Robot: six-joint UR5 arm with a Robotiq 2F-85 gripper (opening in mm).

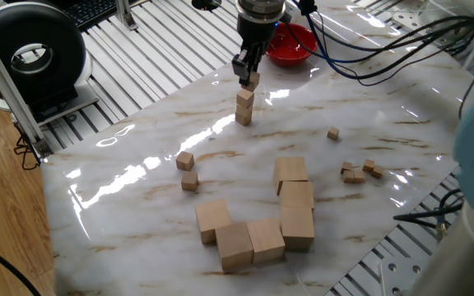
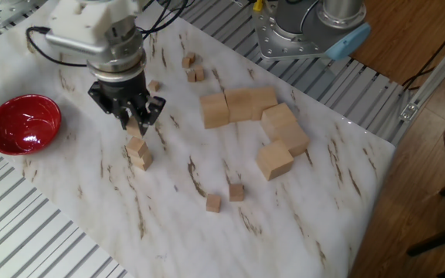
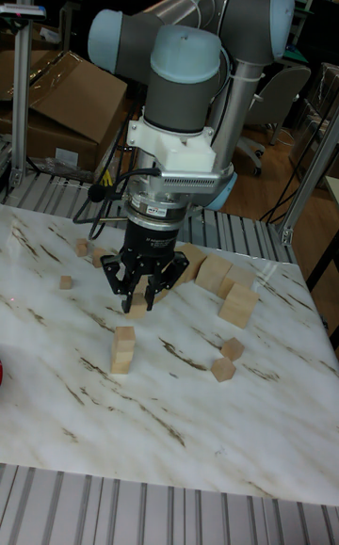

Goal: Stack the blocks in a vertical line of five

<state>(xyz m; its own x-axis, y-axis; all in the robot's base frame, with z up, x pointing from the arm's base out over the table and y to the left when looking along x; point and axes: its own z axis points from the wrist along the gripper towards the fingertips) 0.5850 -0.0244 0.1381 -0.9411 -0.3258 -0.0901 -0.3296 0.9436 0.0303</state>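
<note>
My gripper [image 1: 248, 74] [image 2: 134, 120] [image 3: 140, 298] is shut on one small wooden block [image 1: 252, 80] [image 2: 135, 127] [image 3: 139, 306] and holds it just above a stack of three blocks [image 1: 243, 108] [image 2: 138, 152] [image 3: 123, 349]. In the tall fixed view the held block sits slightly right of the stack's top. Two more blocks lie loose on the marble, one [image 1: 185, 160] [image 2: 236, 191] [image 3: 232, 348] close beside the other [image 1: 189, 181] [image 2: 213, 202] [image 3: 222, 370].
Several large wooden cubes [image 1: 292, 196] [image 2: 246, 104] [image 3: 239, 304] cluster together away from the stack. Tiny cubes [image 1: 356, 172] [image 2: 196, 74] [image 3: 82, 247] lie scattered. A red bowl [image 1: 297, 52] [image 2: 8, 136] stands near the table edge behind the gripper.
</note>
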